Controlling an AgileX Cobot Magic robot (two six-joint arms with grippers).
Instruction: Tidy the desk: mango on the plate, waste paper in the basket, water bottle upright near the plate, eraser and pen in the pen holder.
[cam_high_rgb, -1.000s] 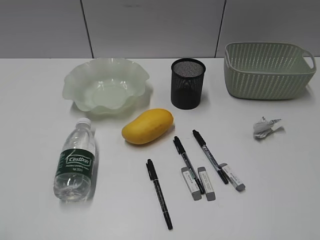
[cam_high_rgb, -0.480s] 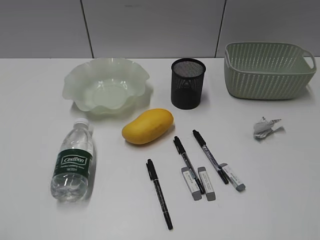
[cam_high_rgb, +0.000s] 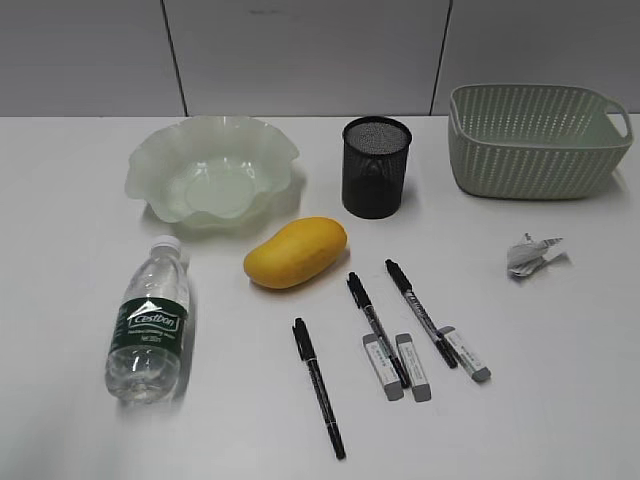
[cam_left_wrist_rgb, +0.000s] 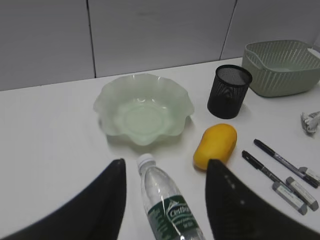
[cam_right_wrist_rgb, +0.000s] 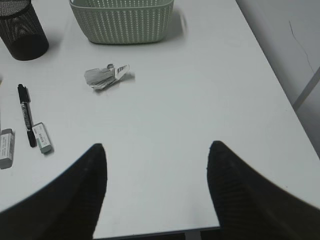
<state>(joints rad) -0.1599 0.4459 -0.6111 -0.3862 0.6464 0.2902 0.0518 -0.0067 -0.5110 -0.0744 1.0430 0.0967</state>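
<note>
The water bottle (cam_high_rgb: 149, 322) lies on its side on the white desk (cam_high_rgb: 90, 440), cap toward the pale green plate (cam_high_rgb: 212, 170). The yellow mango (cam_high_rgb: 296, 252) lies in front of the plate and the black mesh pen holder (cam_high_rgb: 376, 167). Three black pens (cam_high_rgb: 318, 386) and three grey erasers (cam_high_rgb: 382, 366) lie at the front centre. The waste paper (cam_high_rgb: 527, 255) lies in front of the green basket (cam_high_rgb: 537, 139). My left gripper (cam_left_wrist_rgb: 165, 172) is open, short of the bottle (cam_left_wrist_rgb: 167, 205). My right gripper (cam_right_wrist_rgb: 156, 157) is open in front of the desk's front edge, well away from the paper wad (cam_right_wrist_rgb: 104, 76). Neither gripper shows in the exterior view.
The desk's right edge (cam_right_wrist_rgb: 270, 75) and front edge (cam_right_wrist_rgb: 165, 231) show in the right wrist view. A panelled wall (cam_high_rgb: 300, 50) stands behind the desk. The basket (cam_right_wrist_rgb: 122, 22) and pen holder (cam_right_wrist_rgb: 22, 32) stand at the back.
The water bottle has rolled slightly on the desk, first left and then back; its label has turned. Nothing else has moved.
</note>
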